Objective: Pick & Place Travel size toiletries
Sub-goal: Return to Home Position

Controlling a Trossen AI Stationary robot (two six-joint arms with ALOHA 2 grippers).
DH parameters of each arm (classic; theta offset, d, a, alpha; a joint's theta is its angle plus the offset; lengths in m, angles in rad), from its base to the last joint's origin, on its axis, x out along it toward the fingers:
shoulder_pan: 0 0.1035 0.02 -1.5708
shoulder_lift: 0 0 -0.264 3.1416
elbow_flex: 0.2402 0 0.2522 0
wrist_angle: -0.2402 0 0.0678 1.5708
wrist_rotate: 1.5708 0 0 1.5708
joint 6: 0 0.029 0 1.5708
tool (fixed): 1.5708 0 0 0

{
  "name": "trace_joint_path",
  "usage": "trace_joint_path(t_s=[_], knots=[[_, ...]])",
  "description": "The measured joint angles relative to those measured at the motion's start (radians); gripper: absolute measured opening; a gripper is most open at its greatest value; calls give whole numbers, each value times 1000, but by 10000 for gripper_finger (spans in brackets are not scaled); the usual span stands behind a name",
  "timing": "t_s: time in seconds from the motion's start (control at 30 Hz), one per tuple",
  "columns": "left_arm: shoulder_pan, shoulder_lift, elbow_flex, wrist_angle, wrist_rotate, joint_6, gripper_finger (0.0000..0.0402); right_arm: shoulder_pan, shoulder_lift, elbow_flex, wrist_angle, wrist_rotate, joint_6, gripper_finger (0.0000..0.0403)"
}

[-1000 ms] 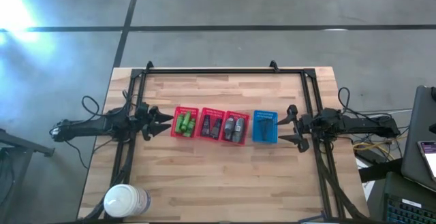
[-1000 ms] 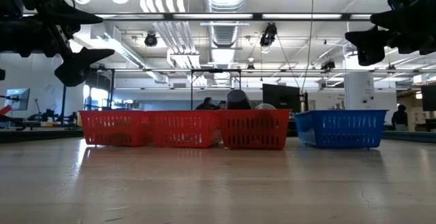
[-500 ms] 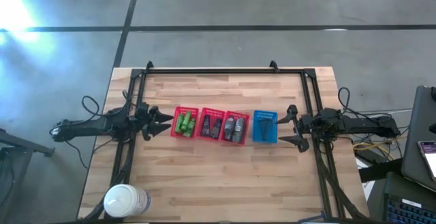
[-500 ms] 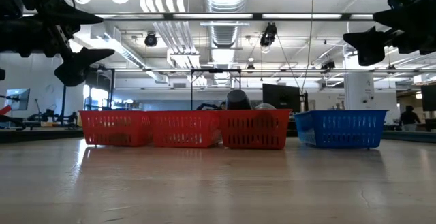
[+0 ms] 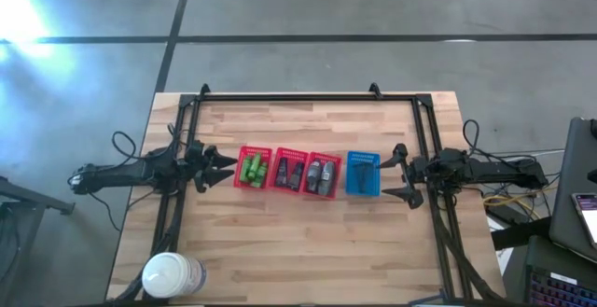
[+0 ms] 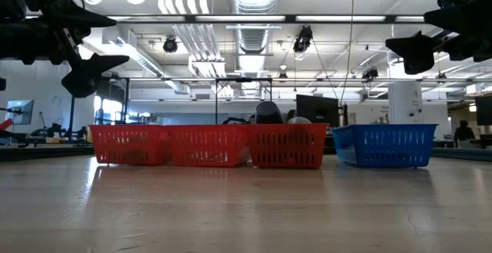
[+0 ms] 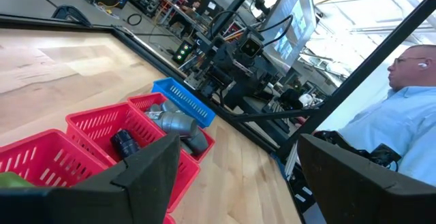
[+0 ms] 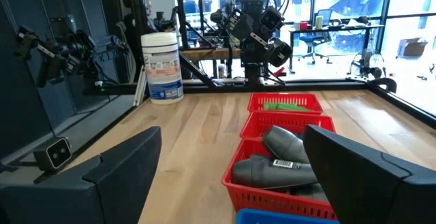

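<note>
Three red mesh baskets stand in a row at the table's middle, with a blue basket (image 5: 363, 174) to their right. Bright green toiletries (image 5: 252, 168) lie in the leftmost red basket (image 5: 253, 150). Dark grey and black ones lie in the middle (image 5: 289, 172) and right (image 5: 320, 174) red baskets; the right wrist view shows the grey bottles (image 8: 276, 166) close up. One dark item (image 5: 366, 168) lies in the blue basket. My left gripper (image 5: 224, 170) hovers open, level, left of the row. My right gripper (image 5: 387, 172) hovers open, level, right of the blue basket.
A large white cylindrical tub (image 5: 173, 274) stands at the table's near left corner. A black frame (image 5: 298, 97) runs along the far edge and both sides. A person in a light shirt (image 7: 409, 115) sits beyond the table's right side. Bare wood lies near and far of the baskets.
</note>
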Motion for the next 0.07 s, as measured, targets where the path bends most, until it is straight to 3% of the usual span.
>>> trace_joint_path(t_s=[0.07], knots=[[0, 0, 0, 0, 0, 0, 300, 0, 0, 0, 0, 0, 0, 359]])
